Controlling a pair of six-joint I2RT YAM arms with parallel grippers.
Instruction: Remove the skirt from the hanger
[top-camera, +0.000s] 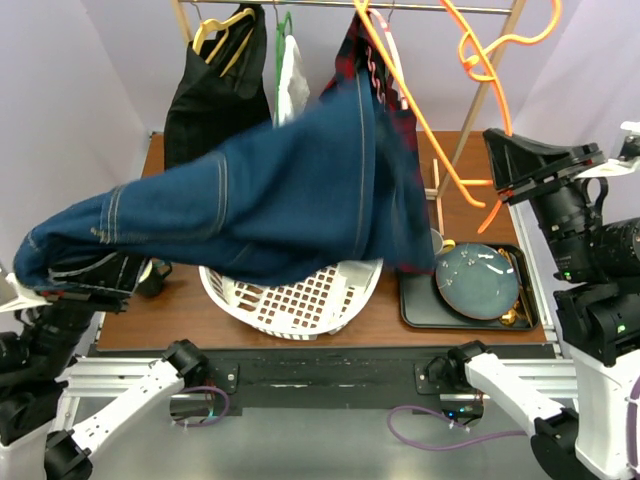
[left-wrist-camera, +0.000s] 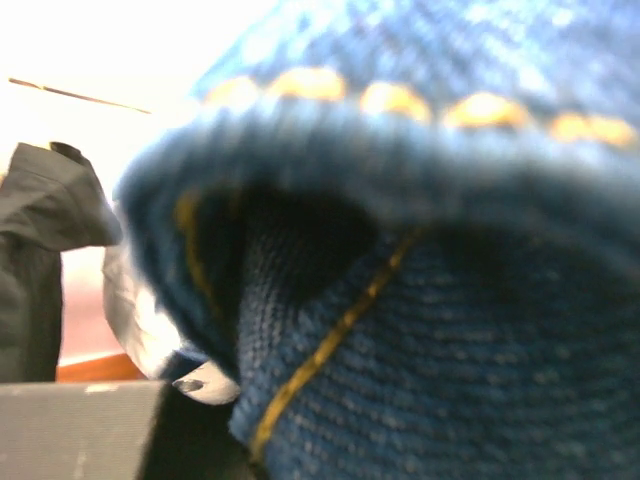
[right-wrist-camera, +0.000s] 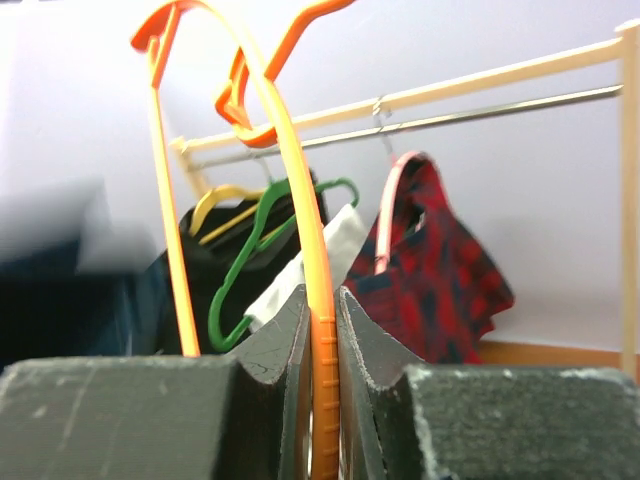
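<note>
The denim skirt (top-camera: 280, 200) is pinched at its left end by the left pincer (top-camera: 110, 278) and stretched above the white basket (top-camera: 300, 300). The orange hanger (right-wrist-camera: 300, 200) is pinched by the right pincer (right-wrist-camera: 322, 330) at the right. The skirt is judged fully freed, and its right edge is clear of the hanger. A loaded tray (top-camera: 415, 310) is set beside the basket.

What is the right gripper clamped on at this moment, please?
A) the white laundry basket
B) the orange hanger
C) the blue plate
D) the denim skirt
B: the right wrist view shows the right gripper closed tight on the bar of the orange hanger, while the denim skirt is held at its far end by the left gripper.
</note>
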